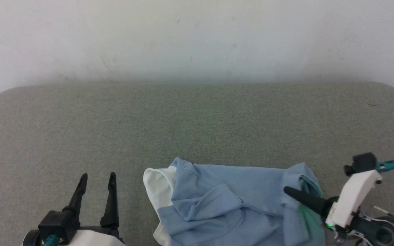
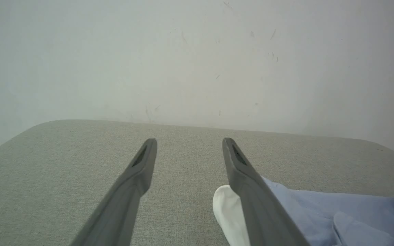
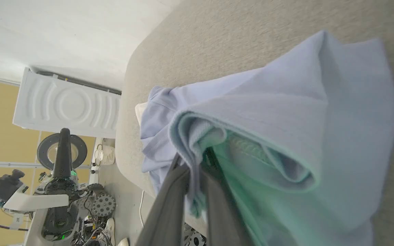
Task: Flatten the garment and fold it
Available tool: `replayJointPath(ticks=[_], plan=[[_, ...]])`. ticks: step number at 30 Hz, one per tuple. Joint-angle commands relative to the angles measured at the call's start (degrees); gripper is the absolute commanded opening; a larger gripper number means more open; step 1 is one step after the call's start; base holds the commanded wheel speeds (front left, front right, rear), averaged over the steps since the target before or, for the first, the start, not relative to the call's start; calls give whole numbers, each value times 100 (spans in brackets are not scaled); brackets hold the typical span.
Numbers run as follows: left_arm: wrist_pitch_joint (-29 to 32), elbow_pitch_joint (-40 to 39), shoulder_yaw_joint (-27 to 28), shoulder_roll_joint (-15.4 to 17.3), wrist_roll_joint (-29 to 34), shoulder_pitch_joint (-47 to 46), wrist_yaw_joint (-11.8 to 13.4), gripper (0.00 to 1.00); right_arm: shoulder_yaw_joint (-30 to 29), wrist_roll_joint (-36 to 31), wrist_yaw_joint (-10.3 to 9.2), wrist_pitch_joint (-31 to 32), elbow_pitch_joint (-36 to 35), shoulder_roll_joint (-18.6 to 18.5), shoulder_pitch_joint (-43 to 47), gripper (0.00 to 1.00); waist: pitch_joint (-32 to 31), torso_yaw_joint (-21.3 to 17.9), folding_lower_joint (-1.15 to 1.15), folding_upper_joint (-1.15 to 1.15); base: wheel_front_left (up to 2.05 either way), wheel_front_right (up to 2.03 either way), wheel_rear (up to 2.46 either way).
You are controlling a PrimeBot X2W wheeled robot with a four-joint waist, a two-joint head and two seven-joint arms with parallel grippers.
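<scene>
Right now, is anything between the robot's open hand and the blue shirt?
Nothing visible. Just bare grey surface lies between the left hand and the shirt. The right hand is pinching the shirt's right end.

You see the light blue shirt [image 1: 231,205] lying bunched up at the near edge of the grey surface [image 1: 183,119]. Its white collar [image 1: 156,188] is at the left, and its right edge is folded over.

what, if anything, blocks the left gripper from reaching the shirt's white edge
Likely yes, reachable: the left gripper stands open, with just bare grey surface between it and the white edge of the garment.
</scene>
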Motion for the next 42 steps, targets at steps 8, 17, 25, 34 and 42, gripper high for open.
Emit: replayJointPath(ticks=[8,17,25,34,42], plan=[[-5,96,-104,-35,34,-267,-92,100,1952,1083,-2,-1317,791,36,-518,0,164,305,0,0,0,0,0],[-43,204,-131,-145,30,-467,-154,100,3827,1115,-2,-2880,2133,37,-1481,49,426,459,0,0,0,0,0],[-69,290,-74,-208,64,-509,-190,100,5028,34,-2,-3632,2159,20,-2291,100,498,334,0,0,0,0,0],[-79,344,2,-249,94,-485,-216,100,5139,-1867,-2,-4487,1360,-606,-2370,100,352,94,0,0,0,0,0],[-83,332,138,-242,100,-305,-187,100,2791,-3402,-2,-5272,356,-719,-817,100,169,-152,0,0,0,0,0]])
